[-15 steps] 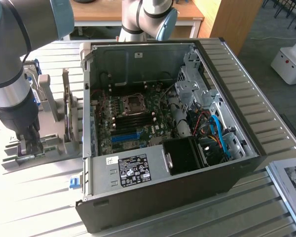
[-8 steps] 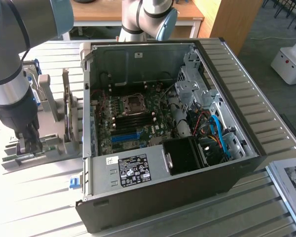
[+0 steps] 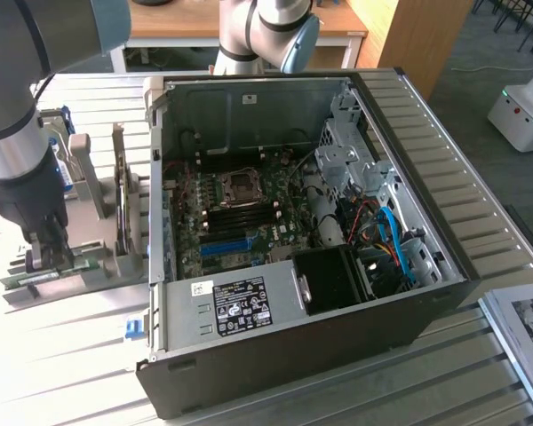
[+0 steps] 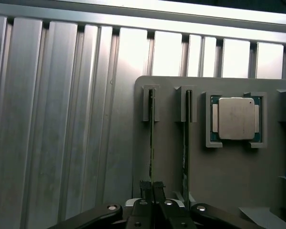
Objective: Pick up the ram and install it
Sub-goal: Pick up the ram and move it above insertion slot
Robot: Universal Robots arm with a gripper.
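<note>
Arm [image 3: 9, 106] is at the exterior view's left, reaching down over the grey holder [image 3: 98, 266] that lies on the slatted aluminium desk [image 3: 71, 355].

Jaws: nearly pressed together, pinching the thin top edge of the ram [image 4: 151, 143]. In the wrist view the two black fingers [image 4: 146, 187] sit one on each side of the stick, touching it.

Ram: stands on edge in the holder, and its far end sits in a slotted bracket. Green board, seen edge-on. In the exterior view it lies low in the holder, right under the jaws and well apart from the case.

Second stick [image 4: 186, 143]: also on edge, in the neighbouring slot, parallel to the ram and just beside it. The jaws do not touch it.

Processor [image 4: 236, 118]: silver lid, flat in a square recess of the same holder, beyond the second stick.

Computer case [image 3: 426, 293]: open side up, at the exterior view's right of the holder. The motherboard [image 3: 240, 213] is exposed, with a long blue slot [image 3: 224, 246] near its front edge. The power supply [image 3: 235, 306], with a white-printed label, lies along the near side of the case.
</note>
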